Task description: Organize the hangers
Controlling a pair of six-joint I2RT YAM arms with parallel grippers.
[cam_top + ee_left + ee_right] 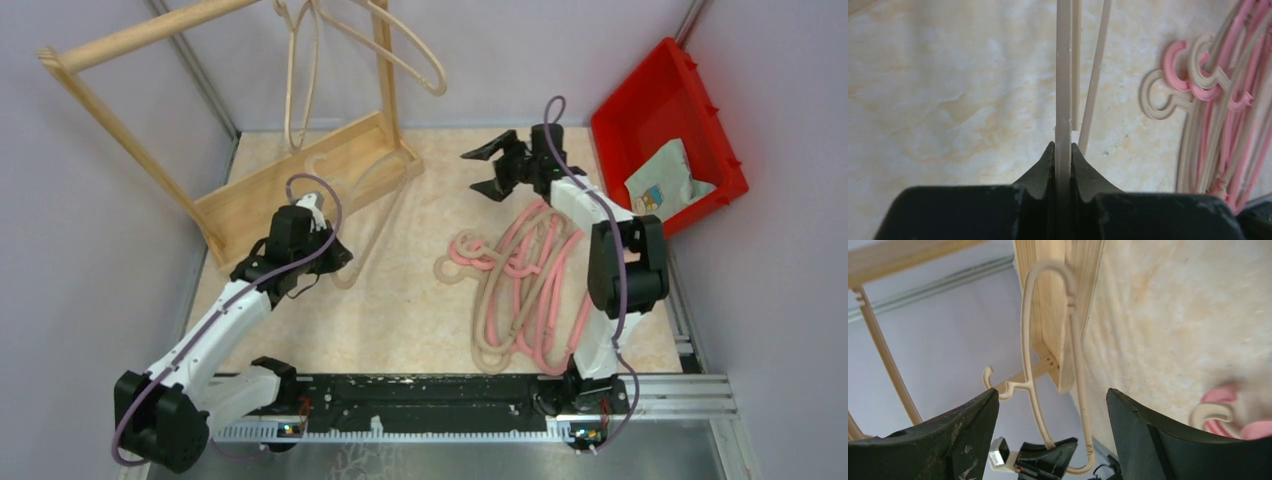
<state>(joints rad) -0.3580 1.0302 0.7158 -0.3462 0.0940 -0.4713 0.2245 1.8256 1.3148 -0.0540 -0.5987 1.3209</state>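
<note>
My left gripper (335, 258) is shut on a bar of a beige hanger (383, 215) that is held up in front of the wooden rack's base. In the left wrist view the jaws (1063, 145) pinch that thin beige bar (1064, 90). A tangled pile of pink and beige hangers (520, 280) lies on the table in front of the right arm. My right gripper (482, 170) hovers open beyond the pile, holding nothing. Its wrist view looks between the spread jaws (1052, 392) at the held beige hanger (1025, 330) and the left gripper (1048, 455).
A light wooden rack (300, 190) stands at the back left, with two beige hangers (300, 90) hung on its top pole. A red bin (700, 110) holding a packet (660, 180) sits at the right. Grey walls close in the table.
</note>
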